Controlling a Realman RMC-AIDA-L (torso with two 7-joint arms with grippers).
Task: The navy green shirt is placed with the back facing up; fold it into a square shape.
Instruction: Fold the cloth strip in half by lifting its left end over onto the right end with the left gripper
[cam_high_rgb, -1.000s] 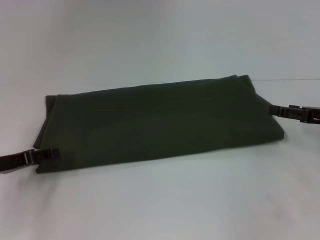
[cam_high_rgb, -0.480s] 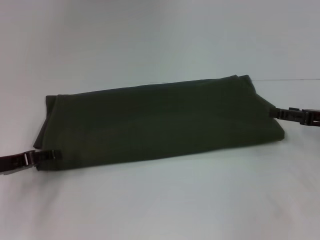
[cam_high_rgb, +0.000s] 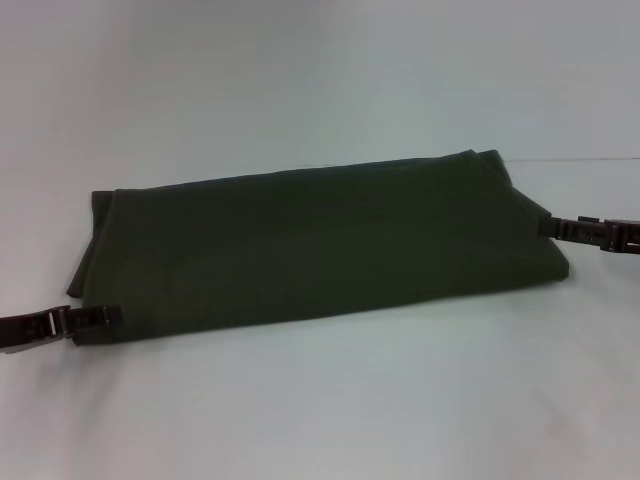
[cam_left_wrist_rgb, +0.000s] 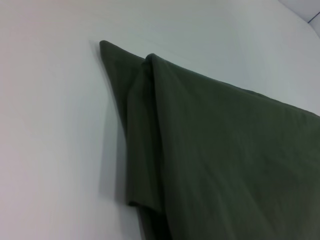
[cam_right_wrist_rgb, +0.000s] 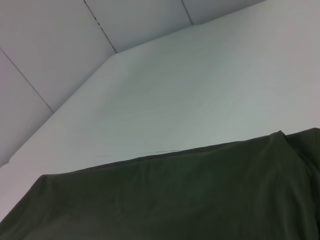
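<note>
From where I stand, the left gripper (cam_high_rgb: 100, 316) lies low at the near left corner of the navy green shirt (cam_high_rgb: 320, 245), its dark fingers reaching in flat from the left edge of the scene and meeting the cloth right at that corner. Whether they pinch the fabric or only touch it I cannot tell; the fingers look close together. Nearer than this gripper, and to its outer side, the white table (cam_high_rgb: 300, 410) is bare and wide.

The shirt itself is one long folded band, plain side up, running from this gripper across to the other and slanting a little away toward the right. In the left wrist view the shirt (cam_left_wrist_rgb: 225, 160) shows two layered edges at its end, one fold peak just beside the other, with open table (cam_left_wrist_rgb: 50, 125) running alongside.

The right gripper (cam_high_rgb: 548, 226) comes in level from the right edge of the scene and meets the band's right end, somewhat above its near corner. Its fingers also look nearly closed, but a hold on the cloth I cannot confirm. Beyond it the table stretches open to a far edge; the right wrist view shows the shirt (cam_right_wrist_rgb: 175, 200) low and the bare table (cam_right_wrist_rgb: 200, 90) past it.

One shirt, two grippers.
</note>
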